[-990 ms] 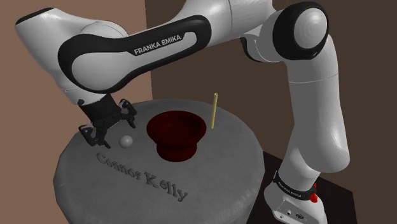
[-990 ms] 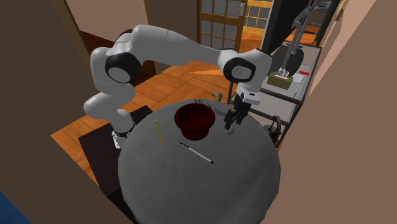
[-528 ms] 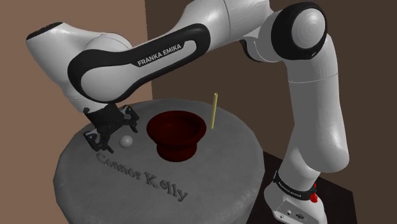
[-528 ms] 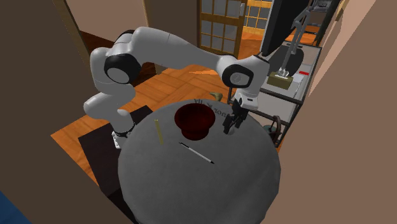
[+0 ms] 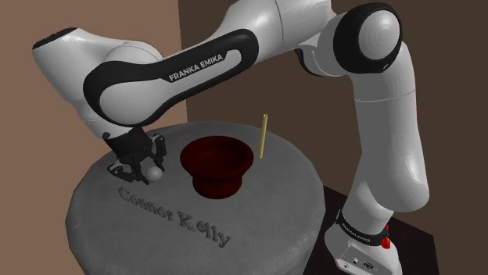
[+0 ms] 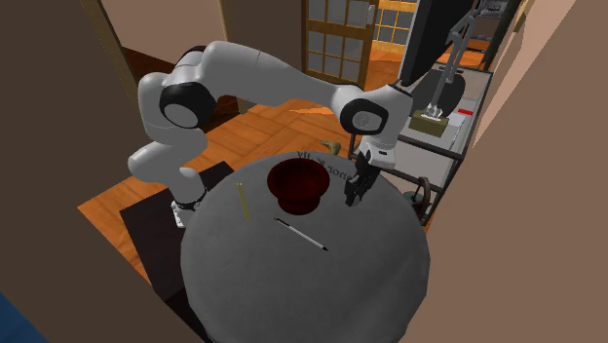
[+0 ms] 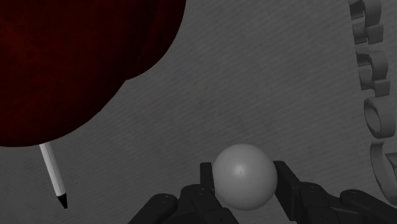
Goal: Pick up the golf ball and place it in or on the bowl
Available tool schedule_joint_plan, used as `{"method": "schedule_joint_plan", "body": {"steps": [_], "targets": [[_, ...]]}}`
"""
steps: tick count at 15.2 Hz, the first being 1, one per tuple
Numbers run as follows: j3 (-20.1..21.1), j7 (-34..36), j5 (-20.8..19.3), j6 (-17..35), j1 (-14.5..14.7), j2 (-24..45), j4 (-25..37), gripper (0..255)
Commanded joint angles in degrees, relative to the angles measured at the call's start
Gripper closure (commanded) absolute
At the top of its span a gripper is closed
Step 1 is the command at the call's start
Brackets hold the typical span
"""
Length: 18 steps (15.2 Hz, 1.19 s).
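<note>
Down at the shoulder view's left of centre, the black jaws pinch the grey ball (image 5: 156,173) on the grey table (image 5: 274,211), near the dark red bowl (image 5: 217,160).

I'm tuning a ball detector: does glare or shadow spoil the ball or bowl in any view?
Wrist view: the grey golf ball has one soft highlight, no glare; the dark red bowl sinks almost to black. Shoulder view: even light, bowl rim legible, the gripper crowds the ball. Second exterior view: bowl dark but distinct.
</note>
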Motion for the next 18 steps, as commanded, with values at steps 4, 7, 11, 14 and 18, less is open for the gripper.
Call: {"method": "schedule_joint_plan", "body": {"steps": [4,7,11,14,18], "targets": [[0.0,0.0,0.0,0.0,0.0,0.0,0.0,255],[0.1,-0.2,0.1,-0.6,0.0,-0.2,0.5,255],[0.3,-1.0,0.6,-3.2,0.2,-0.9,2.7,255],[0.4,-1.6,0.9,-5.2,0.3,-1.3,4.5,255],[0.6,-2.3,1.2,-8.0,0.7,-1.6,7.2,255]]}}
